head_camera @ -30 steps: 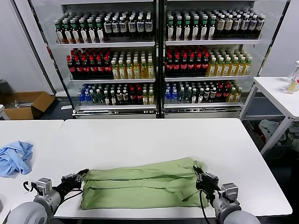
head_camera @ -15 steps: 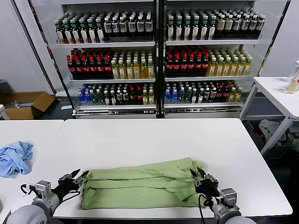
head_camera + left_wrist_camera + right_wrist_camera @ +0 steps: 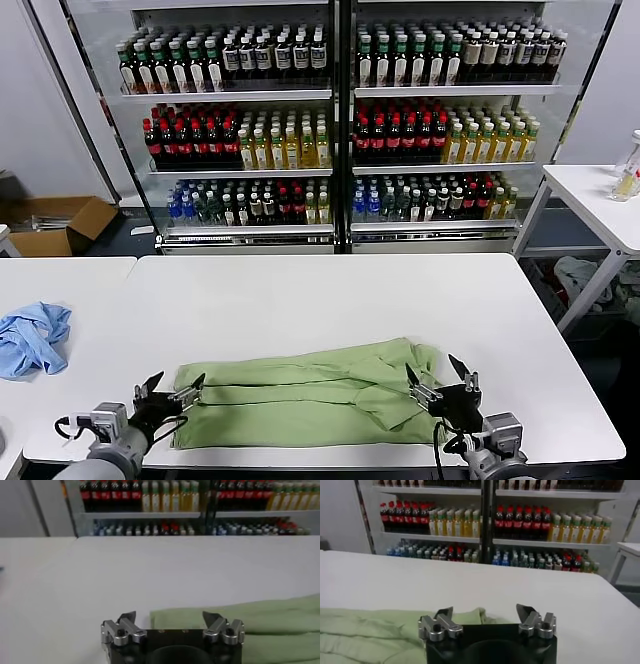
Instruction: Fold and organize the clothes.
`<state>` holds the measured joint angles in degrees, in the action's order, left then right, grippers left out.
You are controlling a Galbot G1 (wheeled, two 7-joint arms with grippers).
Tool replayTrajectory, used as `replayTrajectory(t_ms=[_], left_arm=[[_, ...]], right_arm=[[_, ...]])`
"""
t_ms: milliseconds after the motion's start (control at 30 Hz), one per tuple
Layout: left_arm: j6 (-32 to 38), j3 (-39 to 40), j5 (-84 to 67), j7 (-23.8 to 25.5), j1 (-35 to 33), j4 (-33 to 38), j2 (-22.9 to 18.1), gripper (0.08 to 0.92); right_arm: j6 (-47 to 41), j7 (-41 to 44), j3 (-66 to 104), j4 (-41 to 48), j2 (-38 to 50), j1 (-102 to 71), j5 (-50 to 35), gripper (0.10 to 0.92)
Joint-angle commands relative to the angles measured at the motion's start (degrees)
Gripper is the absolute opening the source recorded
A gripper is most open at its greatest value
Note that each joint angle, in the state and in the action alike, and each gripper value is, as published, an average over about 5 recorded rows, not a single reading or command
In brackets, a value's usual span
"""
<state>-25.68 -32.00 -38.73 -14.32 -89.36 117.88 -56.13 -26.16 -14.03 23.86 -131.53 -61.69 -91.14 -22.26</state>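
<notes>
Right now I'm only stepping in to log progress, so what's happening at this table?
A two-armed robot is folding a light green cotton shirt, which lies as a long folded band near the white table's front edge. The left tool and right tool sit open at its two ends, gripping nothing. A crumpled sky-blue garment lies apart on the neighbouring table.

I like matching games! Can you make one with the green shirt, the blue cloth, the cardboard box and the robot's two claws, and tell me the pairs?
Things:
1. green shirt
2. sky-blue garment
3. cardboard box
4. left gripper and right gripper

Places or states:
A. on the floor, far left
B. folded into a long band at the near table edge
C. open, one at each end of the shirt
D. crumpled on the left table

Pairs: 1-B, 2-D, 3-A, 4-C
</notes>
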Motion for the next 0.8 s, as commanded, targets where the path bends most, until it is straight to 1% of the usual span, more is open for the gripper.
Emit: replayTrajectory(t_ms=[33,100,200,600,800], left_arm=[[-0.3,3.3,-0.7,-9.6,0.4,-0.7,-4.6,0.822],[-0.3,3.5,-0.8,-9.6,0.8,-1.2,-5.1,0.811],[-0.3,3.7,-0.9,-9.7,1.0,-1.5,-5.5,0.750],[-2.3,4.4,-1.0,-9.4,1.2,-2.0,-6.3,0.403],[-2.0,3.1,2.4,-8.0,2.3,-1.3,-6.0,0.230]], right_arm=[[0.0,-0.1,0.1,-1.0,-0.7,-1.8,3.0,0.821],[0.0,-0.1,0.0,-1.0,-0.8,-1.9,3.4,0.822],[0.0,-0.1,0.0,-1.0,-1.0,-1.9,3.7,0.823],[0.0,-0.1,-0.2,-0.7,-1.6,-1.7,4.1,0.823],[0.1,-0.1,-0.1,-0.7,-1.6,-1.7,4.3,0.823]])
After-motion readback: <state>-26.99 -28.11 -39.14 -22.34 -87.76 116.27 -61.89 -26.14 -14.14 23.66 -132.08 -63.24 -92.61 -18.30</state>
